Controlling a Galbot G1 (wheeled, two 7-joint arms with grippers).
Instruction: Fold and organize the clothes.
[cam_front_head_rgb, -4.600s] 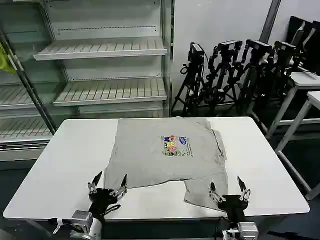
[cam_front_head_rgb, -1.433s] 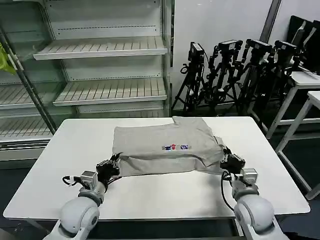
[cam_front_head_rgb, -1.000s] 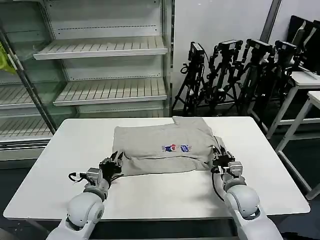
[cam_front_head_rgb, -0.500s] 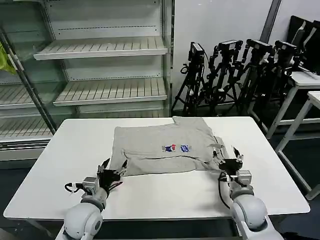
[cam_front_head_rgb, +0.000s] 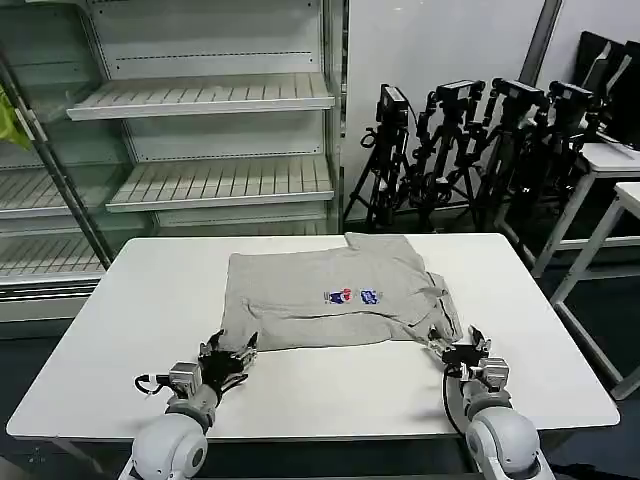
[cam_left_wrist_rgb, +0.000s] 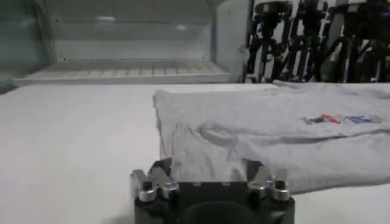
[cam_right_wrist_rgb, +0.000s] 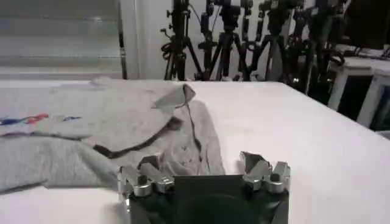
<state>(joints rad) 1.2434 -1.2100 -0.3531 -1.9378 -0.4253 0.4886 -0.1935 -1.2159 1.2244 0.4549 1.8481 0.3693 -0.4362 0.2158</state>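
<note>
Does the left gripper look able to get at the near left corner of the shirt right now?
Probably yes: the left gripper is open just before the shirt edge, nothing lying between.

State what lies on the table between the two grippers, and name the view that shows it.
In the head view, the shirt's folded near edge and bare white table lie between the open left gripper and open right gripper.

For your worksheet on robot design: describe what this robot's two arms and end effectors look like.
Both arms end in rounded light grey shells. Each carries a silvery wrist ring with thin black cables looping beside it. The left end effector and right end effector are black blocks bearing pointed black-tipped fingers with silver screw-fastened bases.
</note>
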